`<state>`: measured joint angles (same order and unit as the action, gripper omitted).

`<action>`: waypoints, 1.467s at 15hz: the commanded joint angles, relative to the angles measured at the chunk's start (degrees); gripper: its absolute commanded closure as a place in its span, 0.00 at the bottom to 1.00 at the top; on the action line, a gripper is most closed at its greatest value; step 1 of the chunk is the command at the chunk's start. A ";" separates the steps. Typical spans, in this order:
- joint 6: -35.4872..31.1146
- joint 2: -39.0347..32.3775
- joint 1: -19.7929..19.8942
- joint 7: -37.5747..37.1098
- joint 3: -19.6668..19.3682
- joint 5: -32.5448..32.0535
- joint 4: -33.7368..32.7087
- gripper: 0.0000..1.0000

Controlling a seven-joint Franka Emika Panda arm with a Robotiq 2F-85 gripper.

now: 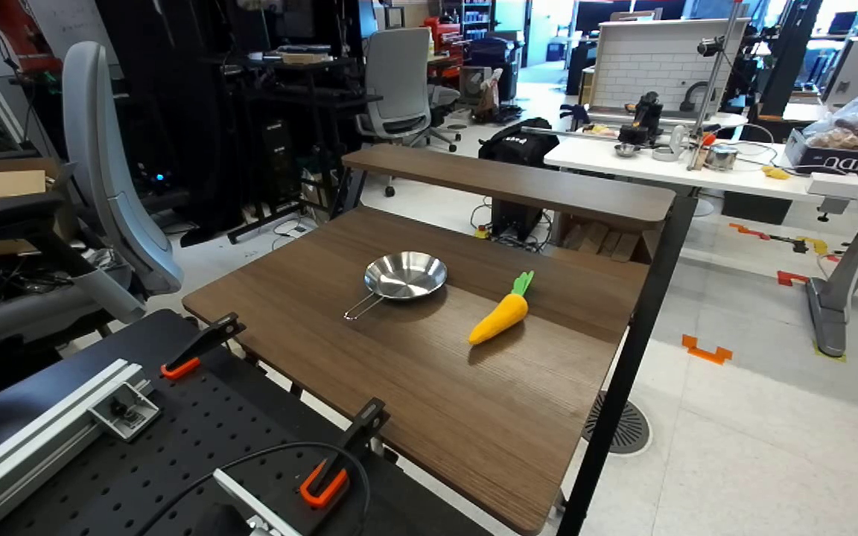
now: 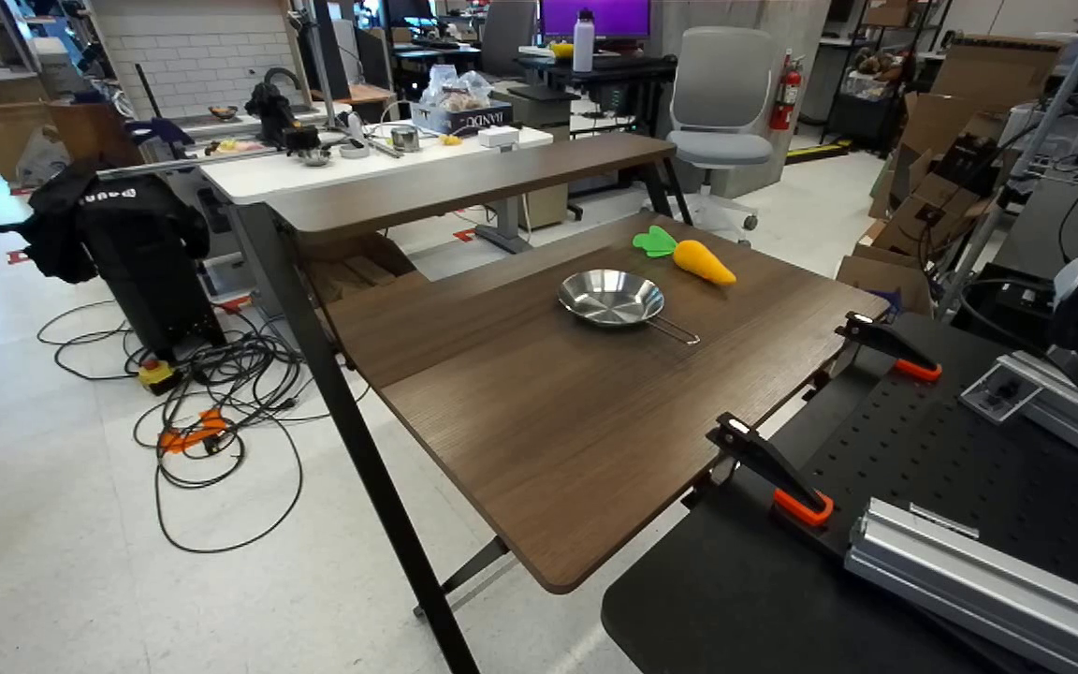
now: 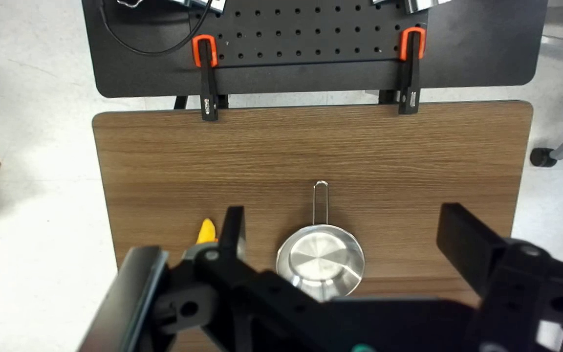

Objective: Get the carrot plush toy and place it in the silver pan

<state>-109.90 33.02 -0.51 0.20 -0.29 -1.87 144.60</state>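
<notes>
Notably, in the wrist view the wide, empty gripper [image 3: 344, 227] frames the pan [image 3: 319, 259]; the carrot [image 3: 206, 232] lies on the table [image 3: 359, 146] beyond the left-hand finger [image 3: 234, 227], its axis roughly parallel to the pan's handle [image 3: 313, 204].

brown table [image 1: 429, 365] | two clamps [image 3: 207, 80] at its edge | fire extinguisher [image 2: 785, 97] | lit monitor [image 2: 594, 17]

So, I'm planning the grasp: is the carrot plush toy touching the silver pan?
Apart: in an exterior view, wood-grain tabletop shows between the carrot plush toy and the silver pan.
</notes>
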 commanded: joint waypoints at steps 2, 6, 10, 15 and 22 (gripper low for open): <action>-4.59 -3.49 2.21 1.50 -1.84 -2.20 2.85 0.00; -11.75 -9.10 4.72 1.67 -4.03 -4.19 4.73 0.00; -19.16 -17.92 6.63 1.56 -5.73 -4.51 3.87 0.00; -26.02 -30.10 6.76 0.73 -5.74 -4.00 -0.48 0.00; -28.50 -44.67 6.63 -0.62 -6.01 -4.10 -11.43 0.00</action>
<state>-137.61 -4.90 6.06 0.35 -6.04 -5.68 139.32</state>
